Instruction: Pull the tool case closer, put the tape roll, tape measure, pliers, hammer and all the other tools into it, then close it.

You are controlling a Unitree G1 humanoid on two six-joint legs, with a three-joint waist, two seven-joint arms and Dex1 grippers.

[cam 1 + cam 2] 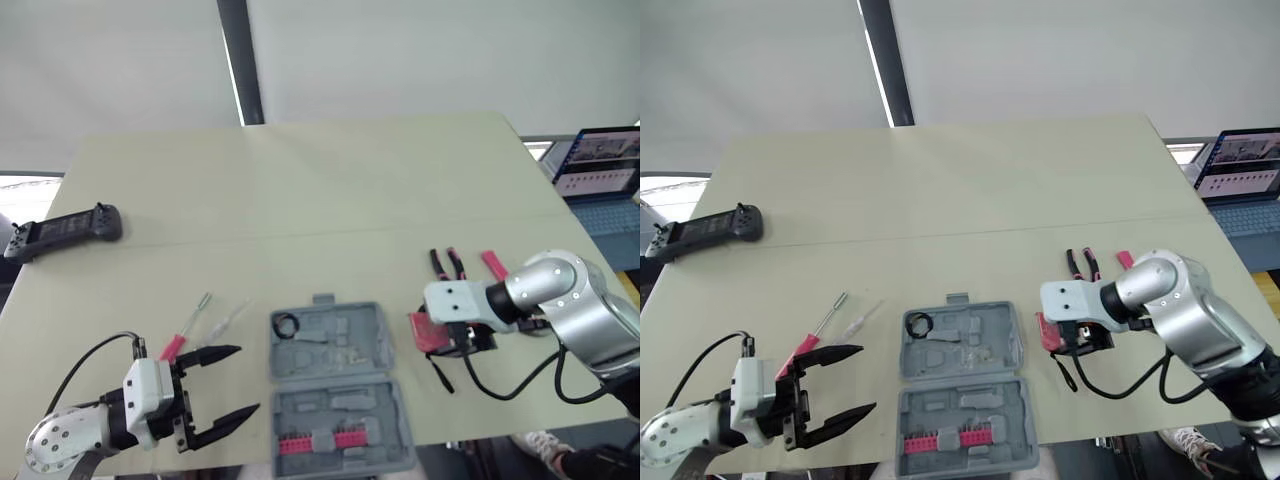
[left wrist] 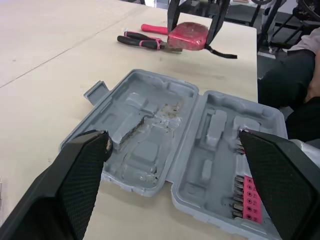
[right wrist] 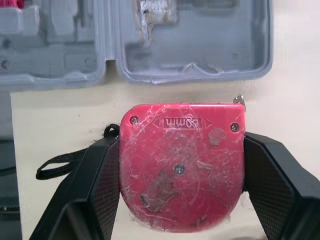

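Observation:
The grey tool case [image 1: 335, 385] lies open at the table's front centre, with a red bit strip [image 1: 320, 441] in its near half and a small black ring [image 1: 288, 324] in its far half. My right gripper [image 1: 452, 340] is just right of the case, shut on the red tape measure [image 3: 182, 172], one finger [image 3: 87, 195] on each side; its black strap [image 2: 222, 52] hangs in the air. Pink-handled pliers [image 1: 447, 264] and a pink handle [image 1: 493, 265] lie just beyond. My left gripper [image 1: 249, 379] stands open left of the case, holding nothing. Two screwdrivers [image 1: 188, 325] lie beside it.
A black handheld controller [image 1: 62, 232] rests at the table's far left edge. A laptop [image 1: 600, 165] stands off the table to the right. A black cable loops from my right wrist over the table's front right.

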